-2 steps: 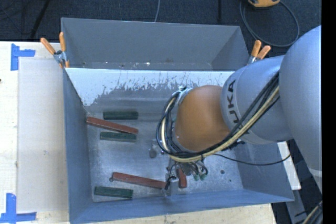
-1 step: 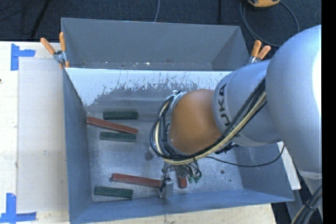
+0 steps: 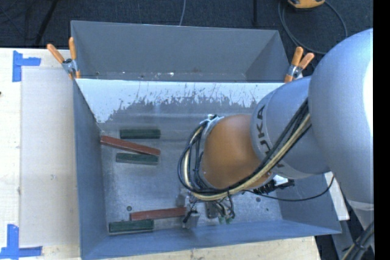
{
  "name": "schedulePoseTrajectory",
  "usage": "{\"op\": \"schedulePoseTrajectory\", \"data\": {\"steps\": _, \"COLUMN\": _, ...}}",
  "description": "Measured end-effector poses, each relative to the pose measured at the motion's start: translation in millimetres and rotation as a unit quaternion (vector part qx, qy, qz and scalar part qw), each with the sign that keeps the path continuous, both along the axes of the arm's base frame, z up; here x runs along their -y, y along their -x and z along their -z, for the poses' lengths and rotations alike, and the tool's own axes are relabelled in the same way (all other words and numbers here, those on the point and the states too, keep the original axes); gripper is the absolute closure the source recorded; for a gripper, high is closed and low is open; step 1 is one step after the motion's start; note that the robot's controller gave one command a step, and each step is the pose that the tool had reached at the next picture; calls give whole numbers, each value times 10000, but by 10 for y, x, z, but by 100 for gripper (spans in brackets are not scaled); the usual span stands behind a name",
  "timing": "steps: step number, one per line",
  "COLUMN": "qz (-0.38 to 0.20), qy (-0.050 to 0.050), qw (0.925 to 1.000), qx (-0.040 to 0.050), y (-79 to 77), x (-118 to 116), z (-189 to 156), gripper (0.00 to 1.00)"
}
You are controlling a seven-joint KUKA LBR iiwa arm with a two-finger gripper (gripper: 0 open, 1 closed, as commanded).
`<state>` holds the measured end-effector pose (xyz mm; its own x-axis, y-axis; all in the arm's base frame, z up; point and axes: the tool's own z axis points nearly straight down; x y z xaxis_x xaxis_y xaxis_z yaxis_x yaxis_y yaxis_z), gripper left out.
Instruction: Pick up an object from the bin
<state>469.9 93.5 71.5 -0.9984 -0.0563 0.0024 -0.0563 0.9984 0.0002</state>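
Note:
My gripper (image 3: 206, 211) is low in the bin near the front wall, mostly covered by the arm's orange dome. A reddish-brown flat bar (image 3: 157, 214) lies just to its left, with its right end reaching up to the gripper. I cannot tell whether the bar is held. A dark green bar (image 3: 131, 226) lies below that one, along the front wall.
At the bin's left middle lie another reddish-brown bar (image 3: 130, 145), slanted, and two dark green bars (image 3: 139, 134) (image 3: 137, 158) above and below it. The arm and its cables cover the bin's right half.

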Motion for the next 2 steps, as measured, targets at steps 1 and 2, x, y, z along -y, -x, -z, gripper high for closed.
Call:
{"op": "schedulePoseTrajectory", "data": {"steps": 1, "qz": 1, "qy": -1, "qw": 10000, "qx": 0, "y": 0, "x": 1, "z": 0, "gripper": 100}}
{"op": "schedulePoseTrajectory", "data": {"steps": 2, "qz": 105, "qy": -1, "qw": 9999, "qx": 10, "y": -83, "x": -270, "z": -1364, "gripper": 100}}
